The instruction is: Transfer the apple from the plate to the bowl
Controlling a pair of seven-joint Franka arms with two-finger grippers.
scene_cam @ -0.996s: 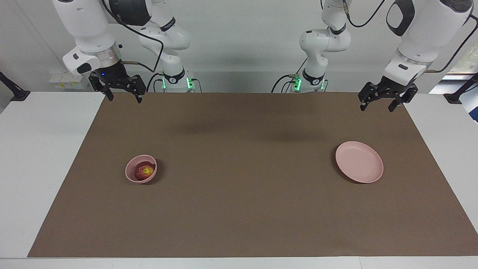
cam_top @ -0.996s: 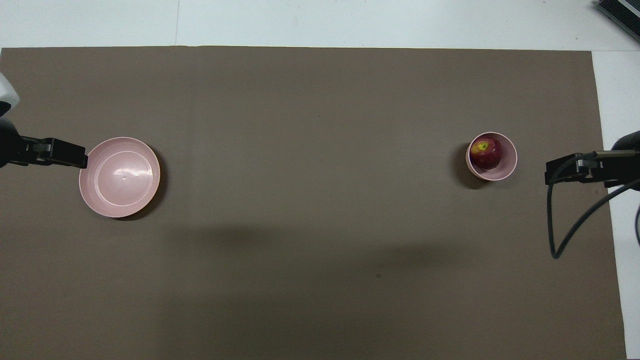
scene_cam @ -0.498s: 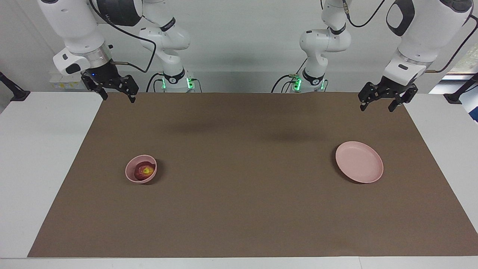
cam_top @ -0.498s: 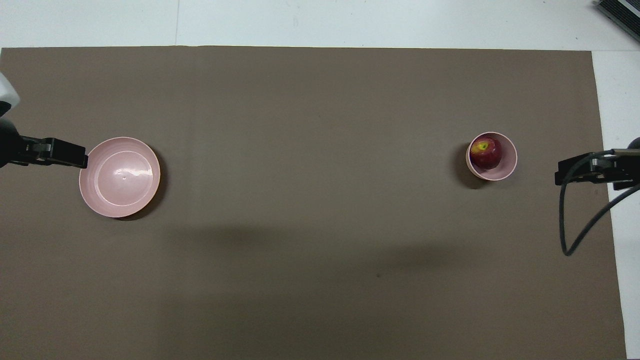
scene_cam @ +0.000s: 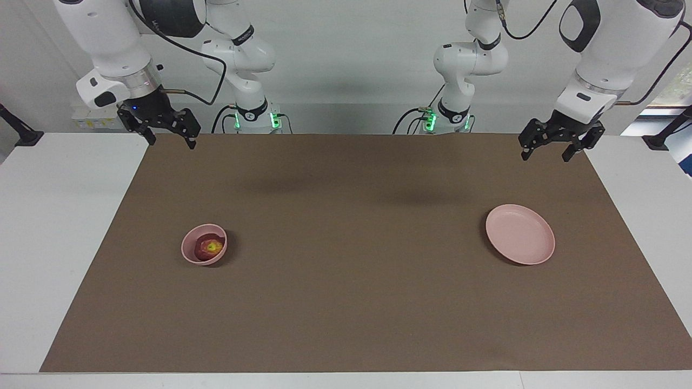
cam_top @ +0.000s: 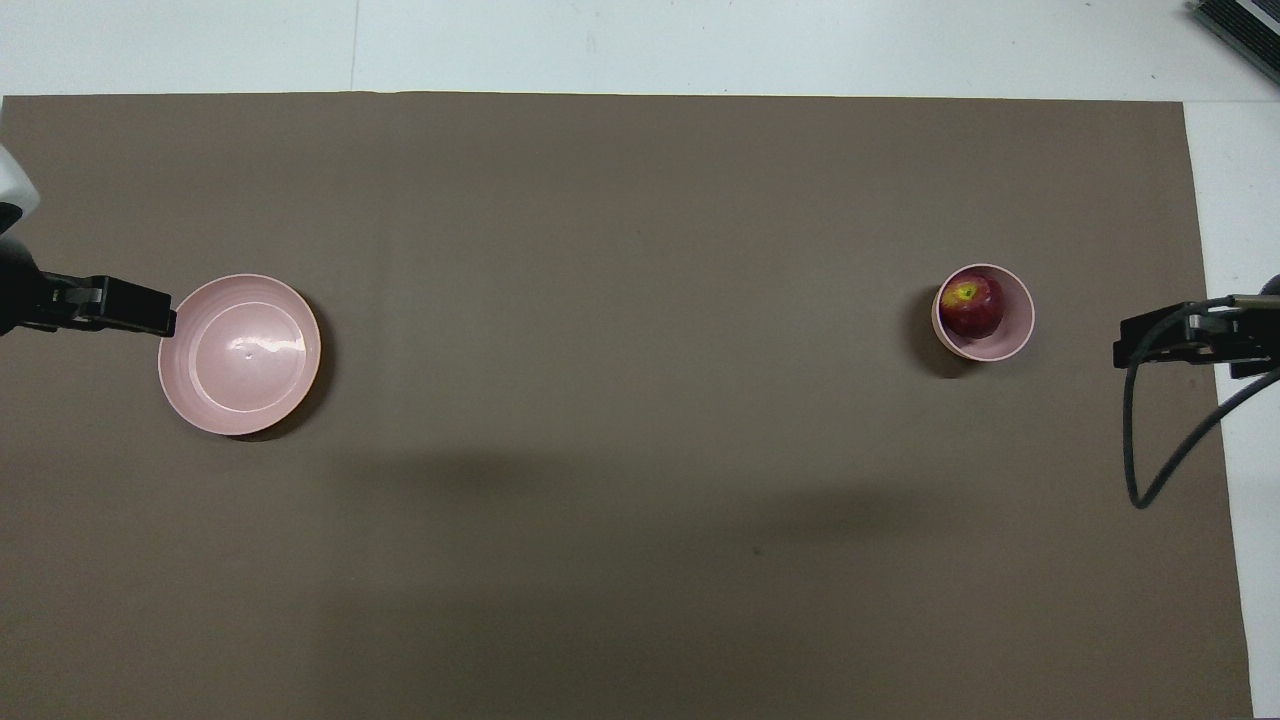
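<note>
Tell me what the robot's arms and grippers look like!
Both arms are big, rounded and glossy white with dark grey or black patches at the joints. Black cables loop along them. Each arm stands on a base with small green lights. The left gripper and right gripper are black, each with two fingers, fixed under a silvery wrist ring. A small blue light glows on the right one.

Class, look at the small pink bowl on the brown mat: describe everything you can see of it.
The small, deep, round pale pink bowl looks like smooth matte plastic, with a plain rim and steep walls. It stands upright on the brown mat toward the right arm's end of the table. Inside it sits a small dark red apple with a yellowish patch near its top, resting against the wall. No gripper touches the bowl.
</note>
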